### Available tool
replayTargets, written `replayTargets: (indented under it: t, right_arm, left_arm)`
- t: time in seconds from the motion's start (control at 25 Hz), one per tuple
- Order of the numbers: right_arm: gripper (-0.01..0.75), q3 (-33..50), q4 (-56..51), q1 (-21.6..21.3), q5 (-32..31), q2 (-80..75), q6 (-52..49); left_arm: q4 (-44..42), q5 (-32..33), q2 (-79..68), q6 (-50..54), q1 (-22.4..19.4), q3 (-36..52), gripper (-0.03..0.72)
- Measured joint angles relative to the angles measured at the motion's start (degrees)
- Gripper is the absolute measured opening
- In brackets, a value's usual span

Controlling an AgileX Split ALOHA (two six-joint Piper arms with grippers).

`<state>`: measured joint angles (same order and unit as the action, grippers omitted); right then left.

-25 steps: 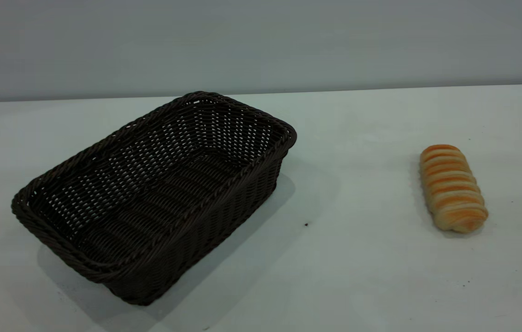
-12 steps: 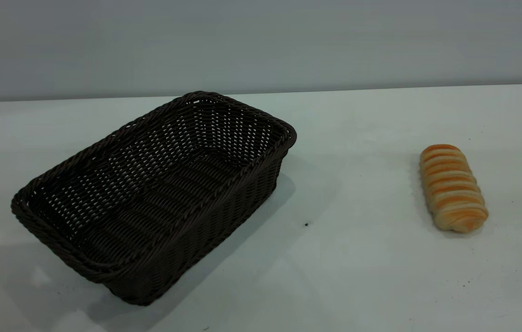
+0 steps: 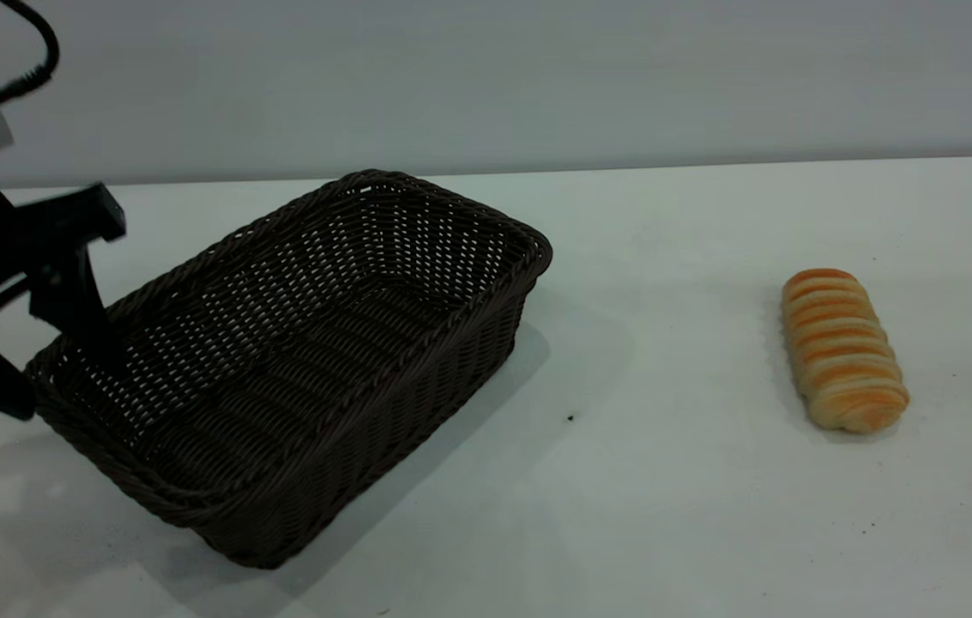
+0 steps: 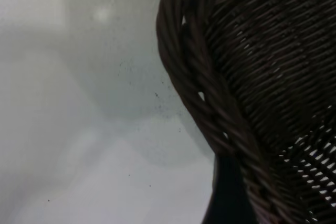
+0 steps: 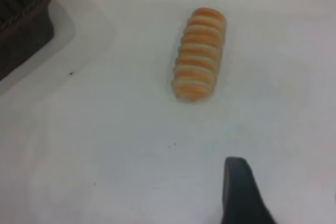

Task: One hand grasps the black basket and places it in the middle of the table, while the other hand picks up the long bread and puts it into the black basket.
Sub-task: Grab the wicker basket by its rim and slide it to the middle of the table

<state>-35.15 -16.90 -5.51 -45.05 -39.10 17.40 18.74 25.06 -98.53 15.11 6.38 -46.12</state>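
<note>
The black basket [image 3: 297, 360] stands on the white table [image 3: 666, 481], left of centre, turned at an angle. My left gripper [image 3: 61, 378] is open at the basket's left corner, one finger inside the rim and one outside it. The left wrist view shows the braided rim [image 4: 210, 108] close up with one dark finger [image 4: 226, 198] beside it. The long bread [image 3: 842, 348] lies on the table at the right, apart from the basket. It also shows in the right wrist view [image 5: 200, 53], ahead of my right gripper [image 5: 286, 198], which is open and above bare table; only one finger [image 5: 239, 190] shows.
A grey wall runs behind the table's far edge. Bare white tabletop with a few dark specks [image 3: 570, 418] lies between basket and bread. A corner of the basket [image 5: 21, 19] shows in the right wrist view.
My left arm has come in from the left and dropped its gripper over the basket's left corner rim. The basket and the bread have not moved.
</note>
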Motion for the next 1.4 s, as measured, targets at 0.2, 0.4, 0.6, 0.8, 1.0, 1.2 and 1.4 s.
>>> replayTargets:
  t: [0.2,0.4,0.6,0.8,1.0,1.2,1.4]
  right_arm:
    - [0.412,0.0,0.2,0.0,0.1,0.0,0.0]
    - [0.412,0.0,0.2,0.0,0.1,0.0,0.0]
    - [0.412,0.1,0.2,0.0,0.1,0.0,0.0]
    - [0.412,0.1,0.2,0.0,0.1,0.0,0.0]
    - [0.412,0.1,0.2,0.0,0.1,0.0,0.0]
    - [0.412,0.1,0.2,0.0,-0.1,0.0,0.0]
    - [0.412,0.1,0.2,0.0,-0.9,0.0,0.0]
  left_arm:
    - [0.1,-0.8,-2.2,0.3,0.0,0.0,0.566]
    - [0.5,-2.8,-4.7,1.0,0.0,0.0,0.566]
    - [3.0,-10.6,-10.4,0.4,0.4,0.0,0.542]
    - [8.2,-17.6,-15.0,1.0,3.4,-0.1,0.244]
    - [9.1,-19.4,-15.0,-0.1,5.1,-0.6,0.135]
    - [8.9,-17.9,-16.0,-7.4,5.0,-4.7,0.134]
    - [7.8,-10.0,-20.5,-15.1,4.9,-15.4,0.134]
